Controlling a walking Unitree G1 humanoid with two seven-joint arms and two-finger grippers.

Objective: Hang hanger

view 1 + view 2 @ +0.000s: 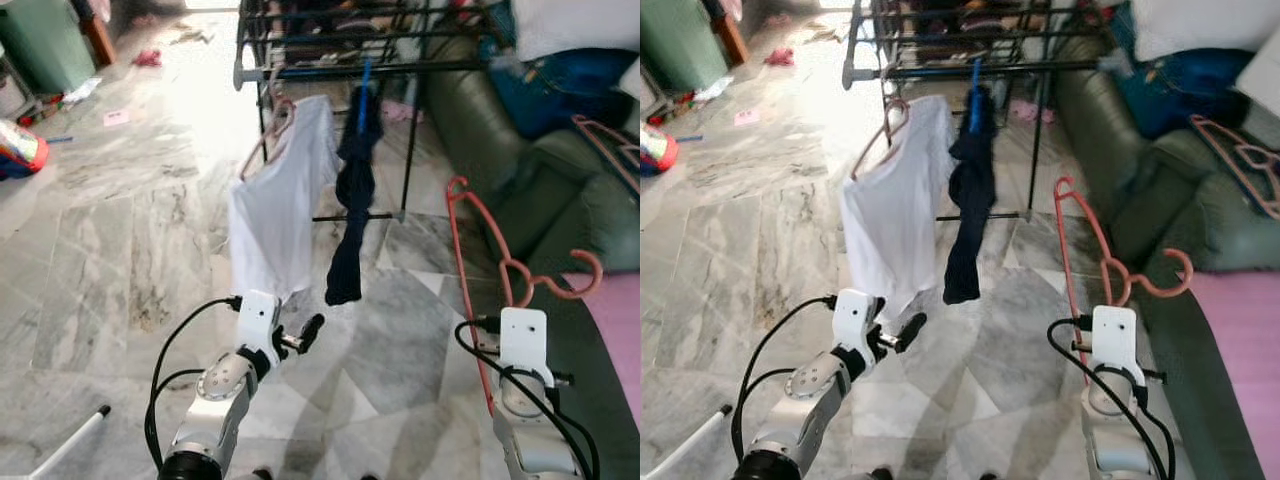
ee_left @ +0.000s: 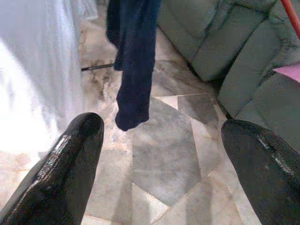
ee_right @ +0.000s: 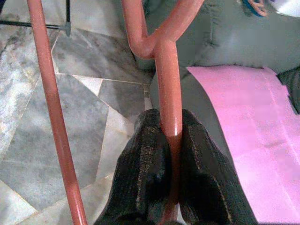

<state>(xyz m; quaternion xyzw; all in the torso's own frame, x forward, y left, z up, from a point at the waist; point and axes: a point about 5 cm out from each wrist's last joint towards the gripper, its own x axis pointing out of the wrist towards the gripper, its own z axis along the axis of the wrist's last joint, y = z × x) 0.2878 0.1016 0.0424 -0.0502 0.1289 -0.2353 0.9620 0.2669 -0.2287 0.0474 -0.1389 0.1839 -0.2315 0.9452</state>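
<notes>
Ahead, a black drying rack (image 1: 340, 40) over the marble floor (image 1: 150, 230), with a green sofa (image 1: 520, 170) on the right. On the rack's rail, a white shirt (image 1: 280, 200) and a dark blue cloth (image 1: 355, 190). Low on the right, the red hanger (image 1: 470, 260), well apart from the rack, hook end toward the sofa. Right gripper (image 3: 171, 140) fingers closed tight on the hanger's shoulder. Left gripper (image 2: 159, 154) fingers wide open, holding nothing, pointing toward the cloth.

Best to walk closer, lift high, turn hook down, aim for bare rail beside the cloth. Keep the squeeze firm.
</notes>
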